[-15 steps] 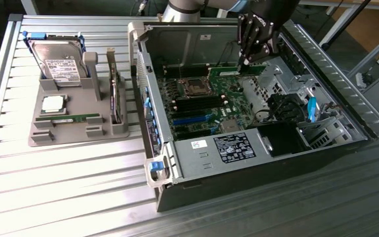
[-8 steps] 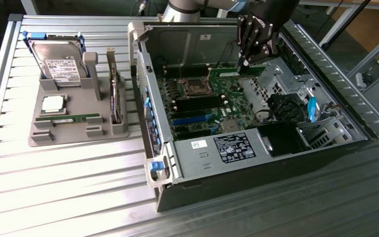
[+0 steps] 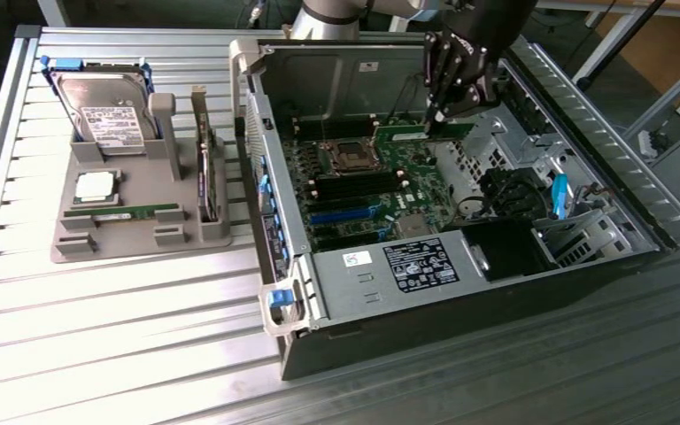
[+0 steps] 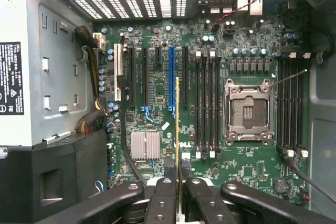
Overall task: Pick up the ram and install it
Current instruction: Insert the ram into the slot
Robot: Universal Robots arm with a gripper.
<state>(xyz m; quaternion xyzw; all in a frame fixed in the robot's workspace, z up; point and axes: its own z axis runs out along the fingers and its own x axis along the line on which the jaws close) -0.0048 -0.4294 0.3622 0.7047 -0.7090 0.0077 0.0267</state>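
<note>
The gripper point(image 3: 437, 115) is clamped on the ram point(image 3: 425, 133), holding it inside the open computer case point(image 3: 258, 133) above the motherboard point(image 4: 247, 166). The grey tray point(image 3: 127, 246) beside the case holds a hard drive point(image 3: 104, 111), a CPU chip point(image 3: 95, 186) and a second memory stick point(image 3: 121, 212).

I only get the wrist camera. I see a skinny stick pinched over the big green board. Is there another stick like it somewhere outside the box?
Observer: Yes, a second ram stick stands on its long edge in a gray holder on the exterior view's left, beside the case.
Operator: What else is in that holder?
Observer: A hard drive stands upright at one end, and a square silver CPU sits between the drive and that stick.
Operator: How does the box look from outside?
Observer: It lies on its side, open upward, and the end effector holds the ram over it.
</note>
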